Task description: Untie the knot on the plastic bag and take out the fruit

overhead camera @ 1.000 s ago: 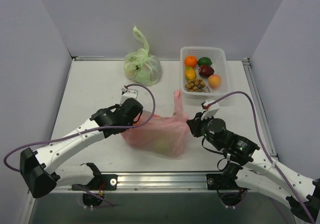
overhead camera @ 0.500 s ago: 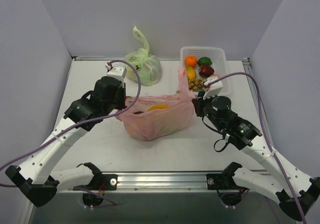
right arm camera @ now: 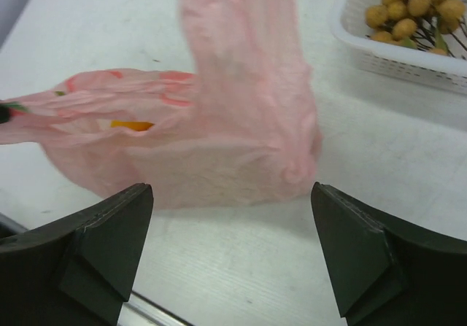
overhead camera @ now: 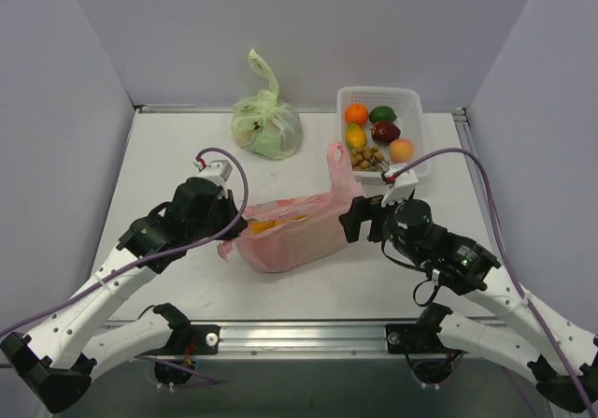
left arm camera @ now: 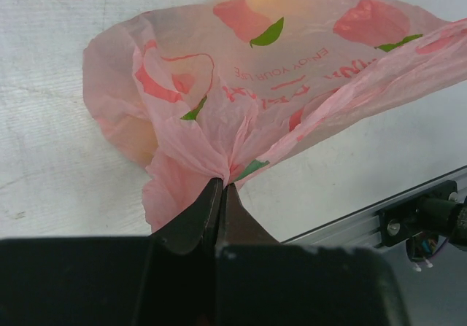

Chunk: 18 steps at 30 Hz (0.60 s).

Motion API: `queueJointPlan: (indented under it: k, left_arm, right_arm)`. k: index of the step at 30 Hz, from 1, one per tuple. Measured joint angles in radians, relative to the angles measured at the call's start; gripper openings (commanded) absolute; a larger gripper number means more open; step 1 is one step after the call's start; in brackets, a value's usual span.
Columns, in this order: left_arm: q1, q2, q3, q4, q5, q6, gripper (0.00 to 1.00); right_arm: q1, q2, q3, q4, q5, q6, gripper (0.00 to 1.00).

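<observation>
The pink plastic bag (overhead camera: 290,236) is sitting in the middle of the table (overhead camera: 177,156) with its mouth gaping open. A yellow-orange fruit (overhead camera: 266,223) is showing inside. 1 handle loop (overhead camera: 334,161) is sticking up on the bag's right side. The left gripper (left arm camera: 221,187) is pinching the bag's left edge, fingers squeezed tight. The right gripper (right arm camera: 232,195) is hanging just right of the bag, its 2 fingers spread wide, holding nothing. At the back, a green bag (overhead camera: 266,123) and a white basket (overhead camera: 378,90) are sitting.

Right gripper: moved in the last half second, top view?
Yes. The right gripper has pulled back from the white basket toward the table's near edge and slightly left, and its jaws now stand open.
</observation>
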Motion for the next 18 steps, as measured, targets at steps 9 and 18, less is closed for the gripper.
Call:
queueJointPlan:
  k: [9,18]
  left_arm:
    - [-0.014,0.029,0.018,0.018,0.000,-0.050,0.00]
    - [-0.016,0.026,0.066,0.022,-0.039,-0.072,0.00]
  right_arm:
    - [0.218,0.245,0.223,-0.014,0.260,0.164,1.00]
    - [0.214,0.489,0.227,-0.045,0.488,0.402,0.95]
